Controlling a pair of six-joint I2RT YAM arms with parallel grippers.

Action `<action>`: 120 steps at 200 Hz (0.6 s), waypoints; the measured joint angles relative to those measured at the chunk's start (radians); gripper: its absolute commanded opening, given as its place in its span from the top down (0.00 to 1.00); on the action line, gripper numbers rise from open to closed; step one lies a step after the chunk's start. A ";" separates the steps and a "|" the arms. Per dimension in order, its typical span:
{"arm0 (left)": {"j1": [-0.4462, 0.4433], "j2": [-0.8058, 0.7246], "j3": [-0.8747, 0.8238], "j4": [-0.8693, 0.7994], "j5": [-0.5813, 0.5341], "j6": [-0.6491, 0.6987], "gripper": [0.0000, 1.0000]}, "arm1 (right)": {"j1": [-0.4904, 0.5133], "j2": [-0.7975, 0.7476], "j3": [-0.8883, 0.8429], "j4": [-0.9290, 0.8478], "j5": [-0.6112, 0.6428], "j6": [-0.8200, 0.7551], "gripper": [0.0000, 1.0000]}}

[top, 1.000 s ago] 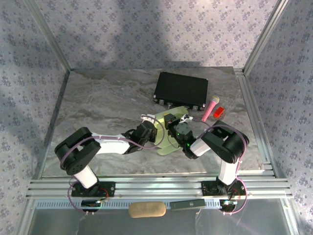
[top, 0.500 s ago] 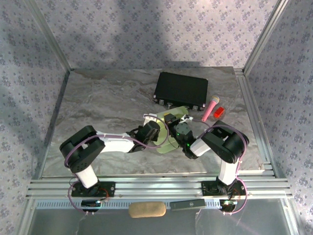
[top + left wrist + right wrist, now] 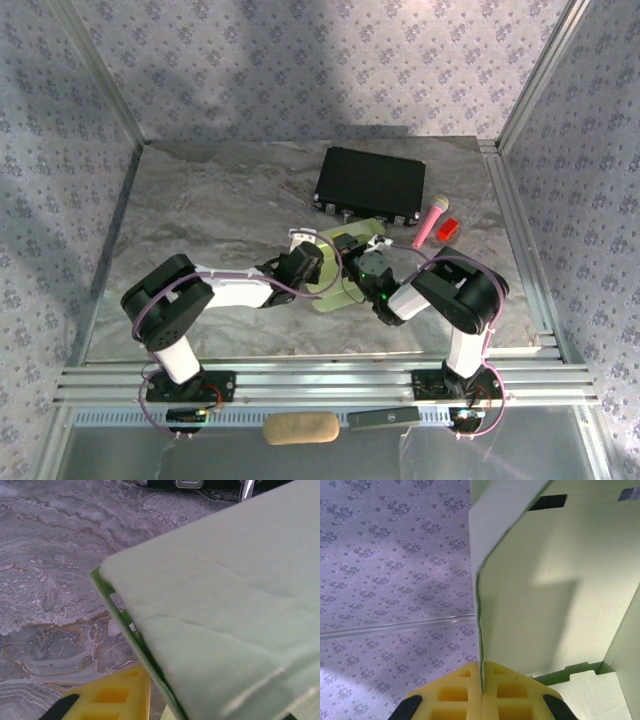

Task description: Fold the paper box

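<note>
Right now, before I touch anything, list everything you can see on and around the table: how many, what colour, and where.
paper box: one, pale yellow-green, front centre of the table, partly folded
black case: one, black, behind the box
pink stick: one, pink with a yellowish tip, right of the case
red item: one, small, just right of the pink stick
tan pad: one, tan, in front of the rails
dark bar: one, black, right of the tan pad
table: one, grey marbled
left gripper: yellow fingers, at the box's left side, jaw state unclear
right gripper: yellow fingers, pinched on a box wall edge
</note>
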 measured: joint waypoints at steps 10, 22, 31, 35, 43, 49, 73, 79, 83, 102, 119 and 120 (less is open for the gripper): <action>0.001 0.008 0.010 -0.006 -0.011 0.005 0.99 | 0.000 0.000 0.002 -0.004 0.001 0.001 1.00; 0.005 0.018 0.019 -0.011 -0.028 0.002 1.00 | 0.000 0.000 0.002 -0.006 0.002 0.003 1.00; 0.012 0.024 0.027 -0.013 -0.033 -0.004 1.00 | 0.000 0.000 0.002 -0.008 0.000 0.004 1.00; 0.013 0.026 0.031 -0.013 -0.035 -0.003 1.00 | 0.000 0.000 0.003 -0.009 0.000 0.004 1.00; 0.013 0.030 0.033 -0.014 -0.042 -0.006 1.00 | 0.000 -0.001 0.004 -0.011 0.000 0.004 1.00; 0.012 0.031 0.035 -0.018 -0.048 -0.010 1.00 | 0.000 -0.001 0.005 -0.012 0.000 0.006 1.00; 0.005 0.036 0.044 -0.034 -0.068 -0.021 1.00 | 0.000 -0.001 0.009 -0.016 -0.001 0.008 1.00; 0.002 0.038 0.045 -0.034 -0.076 -0.023 1.00 | 0.000 -0.001 0.010 -0.018 -0.003 0.010 1.00; 0.002 0.039 0.046 -0.035 -0.079 -0.026 1.00 | 0.000 -0.001 0.010 -0.018 -0.003 0.011 1.00; -0.001 0.039 0.046 -0.037 -0.087 -0.029 0.86 | 0.000 -0.001 0.011 -0.019 -0.007 0.014 1.00; 0.004 0.039 0.046 -0.035 -0.083 -0.033 0.74 | 0.000 -0.001 0.012 -0.020 -0.018 0.015 1.00; 0.004 0.039 0.046 -0.035 -0.082 -0.031 0.74 | 0.000 -0.001 0.012 -0.021 -0.019 0.015 1.00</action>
